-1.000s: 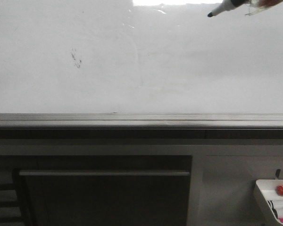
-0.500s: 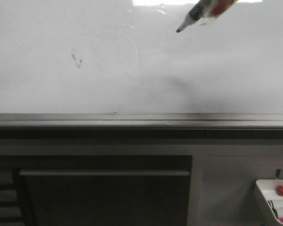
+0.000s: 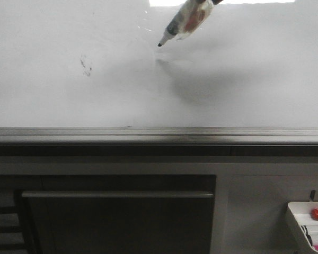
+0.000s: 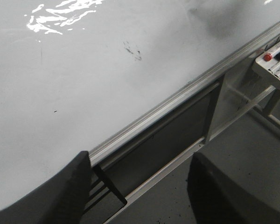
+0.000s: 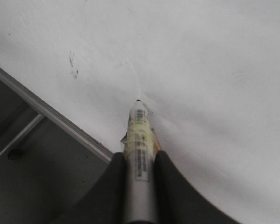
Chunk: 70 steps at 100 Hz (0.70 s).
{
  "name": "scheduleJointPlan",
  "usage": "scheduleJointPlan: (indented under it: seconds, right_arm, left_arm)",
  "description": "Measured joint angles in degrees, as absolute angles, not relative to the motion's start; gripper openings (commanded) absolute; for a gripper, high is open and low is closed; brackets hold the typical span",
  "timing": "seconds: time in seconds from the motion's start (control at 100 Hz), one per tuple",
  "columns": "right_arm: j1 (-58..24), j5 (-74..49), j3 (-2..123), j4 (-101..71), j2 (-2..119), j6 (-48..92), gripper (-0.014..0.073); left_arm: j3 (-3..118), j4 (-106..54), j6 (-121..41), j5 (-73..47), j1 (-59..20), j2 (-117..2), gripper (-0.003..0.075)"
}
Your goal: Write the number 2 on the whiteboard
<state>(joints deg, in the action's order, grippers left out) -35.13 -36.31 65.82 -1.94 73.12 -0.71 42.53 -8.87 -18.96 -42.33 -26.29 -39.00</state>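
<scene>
The whiteboard (image 3: 244, 90) fills the upper part of the front view, with a grey rail (image 3: 159, 135) along its lower edge. No number 2 shows on it; only a small dark smudge (image 3: 86, 65). My right gripper (image 5: 140, 161) is shut on a marker (image 5: 139, 140); its black tip (image 5: 138, 101) points at the board (image 5: 214, 70). In the front view the marker (image 3: 183, 24) comes down from the top edge, tip (image 3: 160, 45) close to the board. My left gripper (image 4: 140, 186) is open and empty, off the board (image 4: 60, 84) near its rail.
A white tray (image 3: 310, 225) with markers hangs at the lower right below the board; it also shows in the left wrist view (image 4: 275, 58). A dark panel (image 3: 116, 214) and a grey frame lie under the rail.
The marker has moved left and down across the board, from the top right toward the upper middle. Its shadow on the board has grown. The left arm has not moved.
</scene>
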Motion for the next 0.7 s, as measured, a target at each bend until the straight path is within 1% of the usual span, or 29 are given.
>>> scheduleJointPlan:
  seconds: [0.7]
  right_arm:
    - [-35.2,-35.53,67.21,0.0,76.47,-0.6,0.0007]
  left_arm:
    - [42.53,-8.87,-18.96,-42.23,-26.29,-39.0,0.0419]
